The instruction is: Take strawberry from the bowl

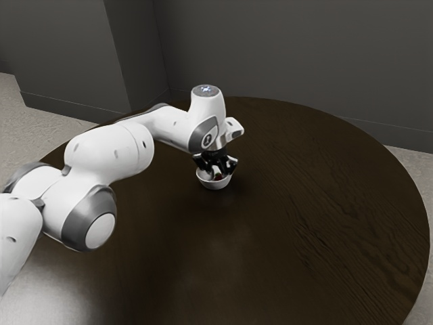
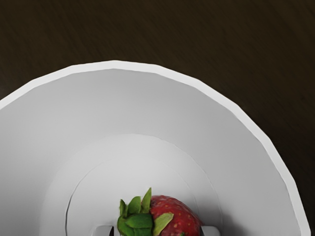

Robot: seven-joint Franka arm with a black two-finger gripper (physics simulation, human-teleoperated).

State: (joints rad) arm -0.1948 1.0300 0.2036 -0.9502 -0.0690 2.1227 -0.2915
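The gripper [image 1: 216,172] points down into the white bowl [image 1: 214,185], with the lower parts of its fingers inside the rim. A bit of the red strawberry [image 1: 219,177] shows between them. From the hand, the strawberry [image 2: 173,217] lies low in the bowl [image 2: 133,108], its green leaves toward one finger. The gripper [image 2: 156,233] is shut on it, a fingertip at either side. The far side of the berry is cut off from view.
The bowl stands on a round dark wooden table [image 1: 318,203]. Grey walls [image 1: 291,54] rise behind the table. The arm reaches in over the table from the exterior view's left.
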